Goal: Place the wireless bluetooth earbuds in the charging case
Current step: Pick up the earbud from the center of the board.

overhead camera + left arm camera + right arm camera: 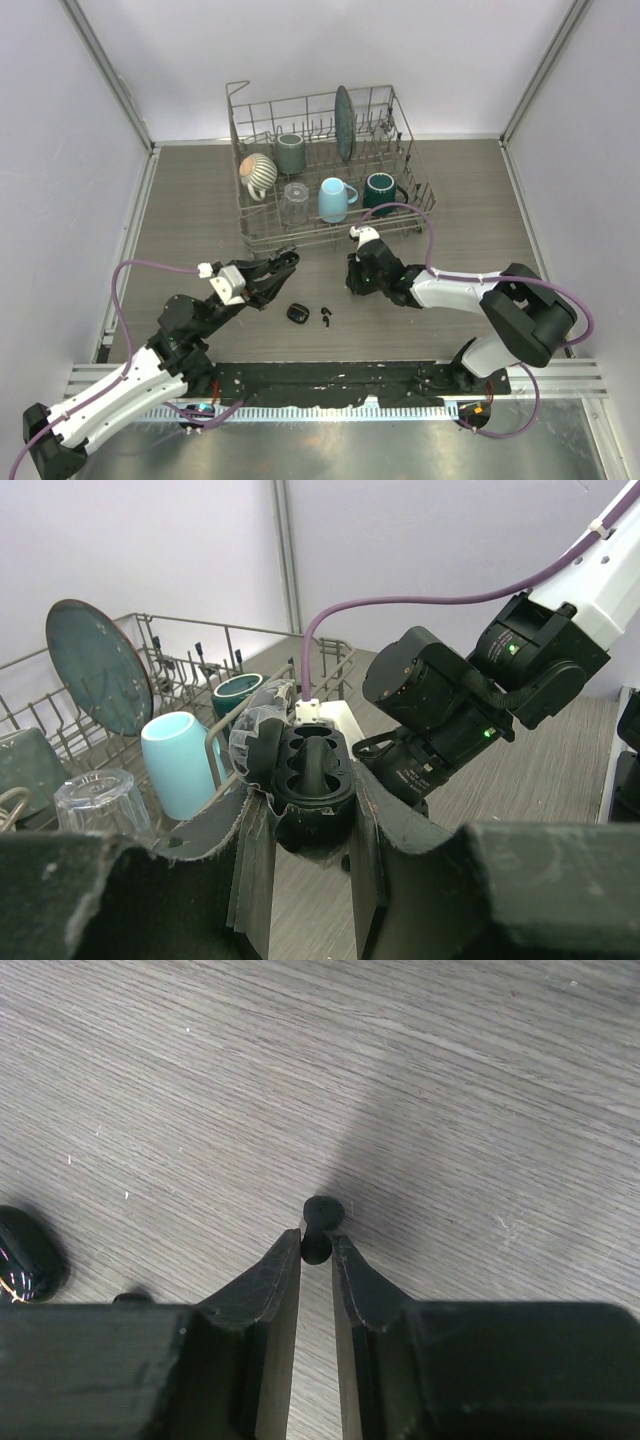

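My left gripper (287,261) is shut on an open black charging case (312,772), held above the table with its lid (250,745) swung left and its slots showing. My right gripper (317,1244) is part open over a tiny black earbud (321,1214), its stem between the fingertips just above the wooden table. In the top view the right gripper (352,284) sits right of the left gripper. A second small black oval case (297,313) and another earbud (325,317) lie on the table between the arms. That case also shows in the right wrist view (25,1255).
A wire dish rack (415,205) stands at the back with a dark plate (344,122), a grey cup (290,152), a striped mug (258,173), a clear glass (295,200), a light blue cup (335,198) and a dark green mug (380,190). Purple cables loop from both arms.
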`<control>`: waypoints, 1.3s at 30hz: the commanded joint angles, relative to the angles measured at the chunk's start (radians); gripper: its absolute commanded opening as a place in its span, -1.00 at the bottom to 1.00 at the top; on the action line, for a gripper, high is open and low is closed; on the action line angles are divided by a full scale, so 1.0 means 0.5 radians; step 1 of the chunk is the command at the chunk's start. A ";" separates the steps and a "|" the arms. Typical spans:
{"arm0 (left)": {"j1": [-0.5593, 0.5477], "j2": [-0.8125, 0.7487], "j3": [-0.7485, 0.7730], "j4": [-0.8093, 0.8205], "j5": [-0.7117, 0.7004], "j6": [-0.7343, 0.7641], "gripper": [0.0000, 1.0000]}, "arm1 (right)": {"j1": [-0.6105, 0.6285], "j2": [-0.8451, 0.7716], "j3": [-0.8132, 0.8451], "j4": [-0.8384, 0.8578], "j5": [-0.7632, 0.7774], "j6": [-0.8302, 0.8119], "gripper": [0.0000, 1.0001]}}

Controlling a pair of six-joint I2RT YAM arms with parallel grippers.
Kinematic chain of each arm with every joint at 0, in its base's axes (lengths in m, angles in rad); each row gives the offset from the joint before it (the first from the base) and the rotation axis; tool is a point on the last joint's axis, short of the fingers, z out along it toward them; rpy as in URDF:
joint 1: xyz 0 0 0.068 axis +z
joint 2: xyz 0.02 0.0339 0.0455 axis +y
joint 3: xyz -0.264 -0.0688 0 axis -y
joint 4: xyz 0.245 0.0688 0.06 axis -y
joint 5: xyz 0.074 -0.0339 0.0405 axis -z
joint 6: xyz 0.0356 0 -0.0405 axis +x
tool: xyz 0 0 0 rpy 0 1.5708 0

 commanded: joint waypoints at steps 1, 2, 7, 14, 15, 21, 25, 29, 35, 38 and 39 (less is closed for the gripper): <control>0.001 -0.017 0.001 0.067 -0.016 -0.003 -1.00 | 0.008 -0.095 0.028 0.013 0.057 -0.019 -0.52; 0.004 -0.017 0.001 0.063 -0.016 -0.003 -1.00 | 0.008 -0.095 0.031 0.010 0.057 -0.019 -0.44; 0.001 -0.027 -0.002 0.060 -0.016 -0.006 -1.00 | 0.008 -0.092 0.040 -0.002 0.087 -0.016 -0.33; 0.001 -0.036 -0.002 0.054 -0.019 -0.003 -1.00 | 0.008 -0.061 0.061 0.016 0.087 0.002 -0.46; 0.001 -0.033 -0.005 0.054 -0.022 -0.006 -1.00 | 0.008 -0.061 0.064 0.019 0.081 0.005 -0.48; 0.001 -0.039 -0.002 0.051 -0.022 -0.006 -1.00 | 0.008 -0.077 0.071 0.019 0.081 0.008 -0.71; 0.004 -0.042 -0.002 0.045 -0.022 -0.006 -1.00 | 0.011 -0.153 0.067 -0.024 0.096 -0.010 -0.98; 0.001 -0.054 0.001 0.021 -0.007 -0.006 -1.00 | 0.008 -0.395 0.074 -0.094 0.032 -0.102 -0.99; 0.004 -0.042 0.010 -0.004 0.155 0.000 -1.00 | 0.008 -0.870 0.217 -0.321 -0.449 -0.451 -0.99; 0.001 -0.008 0.038 -0.028 0.321 0.015 -1.00 | 0.008 -1.006 0.374 -0.474 -0.691 -0.632 -0.99; 0.001 0.004 0.059 -0.038 0.370 0.024 -1.00 | 0.011 -1.027 0.459 -0.517 -0.807 -0.672 -0.98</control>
